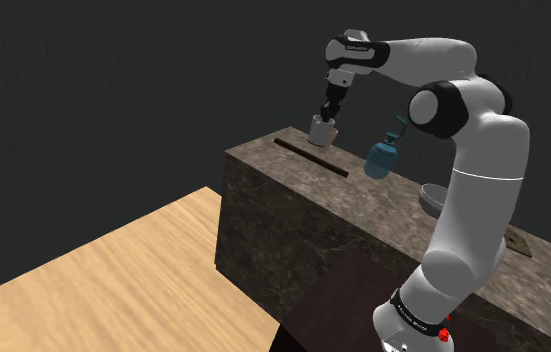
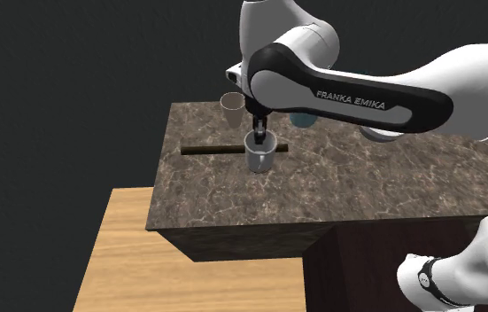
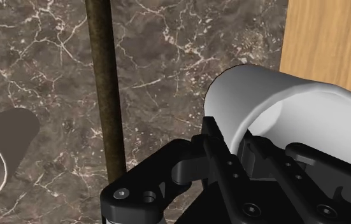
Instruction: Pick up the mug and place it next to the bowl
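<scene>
Mug (image 1: 323, 129): pale grey and upright, near the far end of the dark marbled worktop (image 2: 366, 186), close to the edge that drops to the wooden floor (image 1: 113, 270). In the second exterior view it is just beside the right end of a long narrow rod lying on the worktop. I cannot tell whether its base touches the surface.

My pincer (image 3: 231, 137) comes down on the mug from above and pinches its wall at the rim. In the wrist view one finger (image 3: 213, 137) lies outside the wall and the other sits inside the mouth.

Tan cup (image 2: 230, 106): beyond the rod, near the worktop's far edge and apart from the mug.

Teal bottle (image 1: 383, 155): upright on the worktop, between the mug and the bowl in the shoulder view.

Bowl (image 1: 429, 195): grey and partly hidden behind my white arm (image 1: 478, 200), well apart from the mug along the worktop. A small, flat brownish object shows farther along, towards the shoulder view's right.

Dark stand (image 1: 338, 300): at the worktop's near side, under my base.
</scene>
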